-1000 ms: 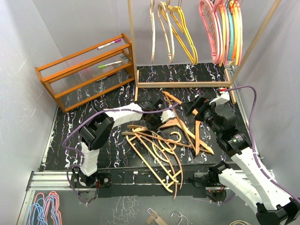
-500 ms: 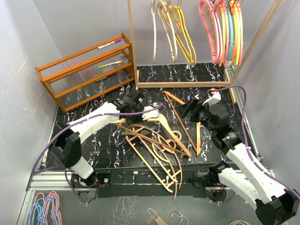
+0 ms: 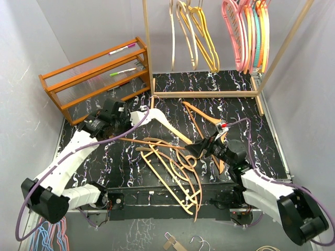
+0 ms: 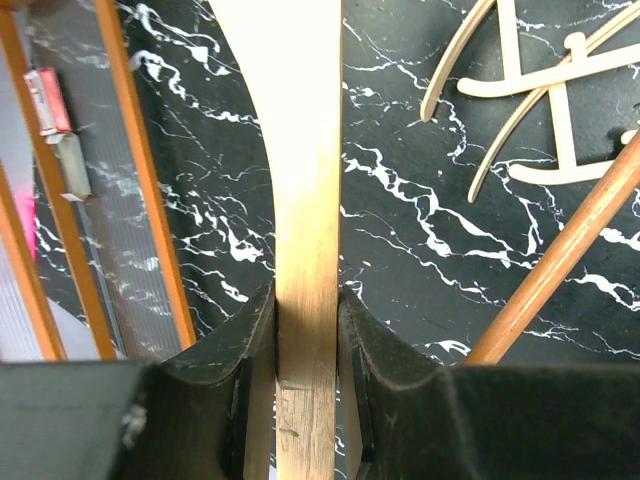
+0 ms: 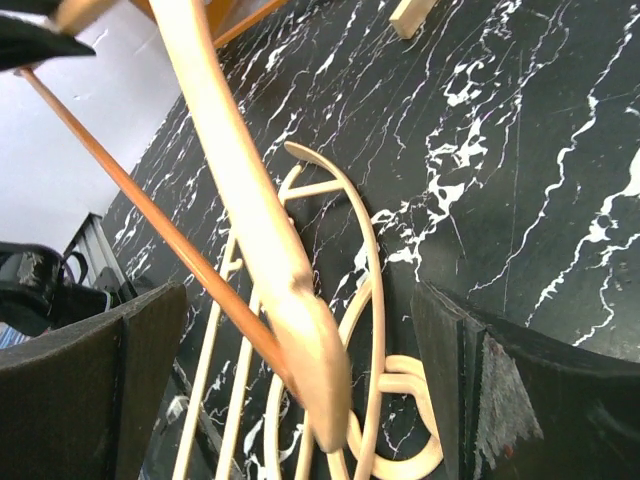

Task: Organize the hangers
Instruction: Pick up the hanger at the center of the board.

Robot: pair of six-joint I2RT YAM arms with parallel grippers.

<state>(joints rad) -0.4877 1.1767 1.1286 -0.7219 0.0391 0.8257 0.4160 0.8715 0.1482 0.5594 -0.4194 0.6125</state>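
Note:
My left gripper (image 3: 134, 118) is shut on a tan wooden hanger (image 3: 166, 125) and holds it raised, with its hook (image 3: 153, 99) near the frame's base. In the left wrist view the pads (image 4: 250, 340) squeeze the hanger's flat arm (image 4: 306, 200). My right gripper (image 3: 201, 150) is open, its jaws standing wide on either side of that hanger's lower end (image 5: 318, 372) without touching it. A pile of tan hangers (image 3: 175, 170) lies on the black marbled table. An orange-tan hanger (image 3: 208, 122) lies further back. Yellow and tan hangers (image 3: 194, 31) and pink, teal and orange ones (image 3: 250, 31) hang from the rail.
An orange-brown slatted rack (image 3: 94, 78) with markers stands at the back left. The pale wooden frame's base bar (image 3: 204, 94) crosses the back of the table. Blue and pink hangers (image 3: 49, 232) lie off the table at the near left.
My left gripper has drawn back to the left with the wooden hanger, lifting it off the pile. My right gripper has moved nearer and left, to the hanger's lower end.

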